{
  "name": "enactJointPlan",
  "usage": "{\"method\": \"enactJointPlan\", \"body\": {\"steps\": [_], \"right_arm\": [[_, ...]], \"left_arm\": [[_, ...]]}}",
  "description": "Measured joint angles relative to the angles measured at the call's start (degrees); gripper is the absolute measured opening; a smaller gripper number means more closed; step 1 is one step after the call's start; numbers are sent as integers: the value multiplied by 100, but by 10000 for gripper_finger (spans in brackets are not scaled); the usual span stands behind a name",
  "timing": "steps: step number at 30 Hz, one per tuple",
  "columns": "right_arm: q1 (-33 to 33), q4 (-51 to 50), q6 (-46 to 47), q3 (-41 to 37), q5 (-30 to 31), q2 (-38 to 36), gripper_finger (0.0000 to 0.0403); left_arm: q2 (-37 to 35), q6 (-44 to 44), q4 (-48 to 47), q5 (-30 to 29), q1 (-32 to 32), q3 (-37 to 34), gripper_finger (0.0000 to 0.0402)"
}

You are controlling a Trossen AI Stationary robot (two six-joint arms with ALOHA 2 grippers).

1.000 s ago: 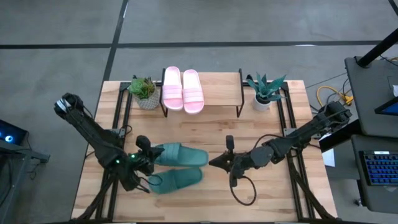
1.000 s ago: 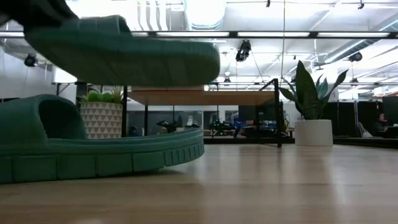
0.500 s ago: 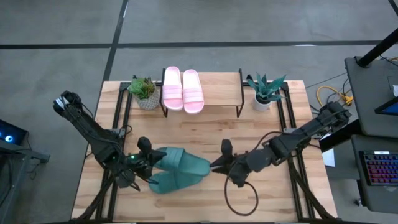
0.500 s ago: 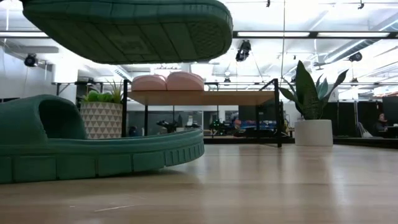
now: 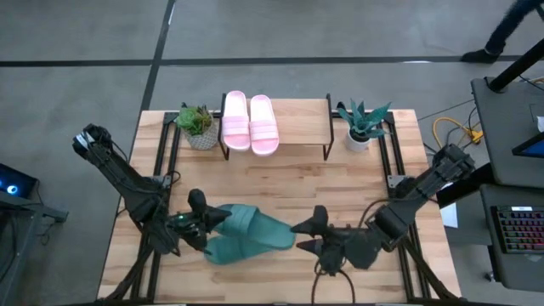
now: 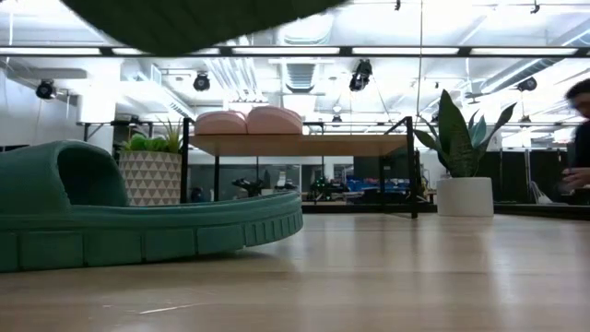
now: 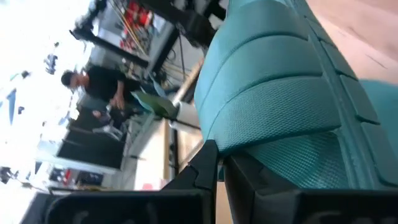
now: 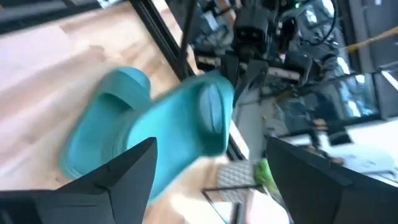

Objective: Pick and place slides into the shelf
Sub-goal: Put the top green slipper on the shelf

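1. The left arm's tool [image 5: 206,226], in the lower left of the high view, is pinching the toe end of one soft dark green slide [image 5: 253,226]. This slide is lifted and lies tilted above the second dark green slide [image 5: 223,250].
2. Compared with half a second ago, the lifted slide is higher. In the low view only a strip of its dark sole [image 6: 194,14] shows at the top edge, where before the whole sole was seen.
3. The second green slide [image 6: 138,217] rests flat on the light-wood worktop [image 5: 280,183], unchanged, at the left of the low view.
4. The right arm's tool [image 5: 303,236] has moved down and to the right in the high view, and now sits just beside the heel of the lifted slide. Its fingers are spread apart, with nothing between them.
5. The light pink pair of slides [image 5: 249,122] lies side by side on the left half of the low light-wood shelf with black metal legs [image 5: 302,127], in the upper centre, as before.
6. A small green plant in a patterned pot [image 5: 198,126] stands left of the shelf, and a spiky plant in a white pot [image 5: 362,126] stands right of it.
7. A person [image 6: 578,138] now shows at the right edge of the low view, beyond the worktop.
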Motion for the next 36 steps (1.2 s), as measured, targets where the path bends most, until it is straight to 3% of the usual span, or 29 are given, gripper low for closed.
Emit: {"method": "enactJointPlan", "body": {"steps": [3, 10, 13, 16, 36], "right_arm": [[199, -20, 4, -14, 330, 33, 290], [652, -129, 194, -21, 335, 42, 277], [731, -234, 252, -27, 341, 59, 272], [742, -244, 59, -32, 729, 84, 266], [521, 575, -521, -32, 923, 484, 251]], "left_arm": [[0, 590, 500, -4, 2, 0, 0], [-22, 1726, 1534, 33, 2, 0, 0], [-22, 2113, 1938, 384, 12, 0, 0], [-2, 2418, 2181, 656, 24, 0, 0], [288, 2971, 3165, 730, 566, 7, 0]]}}
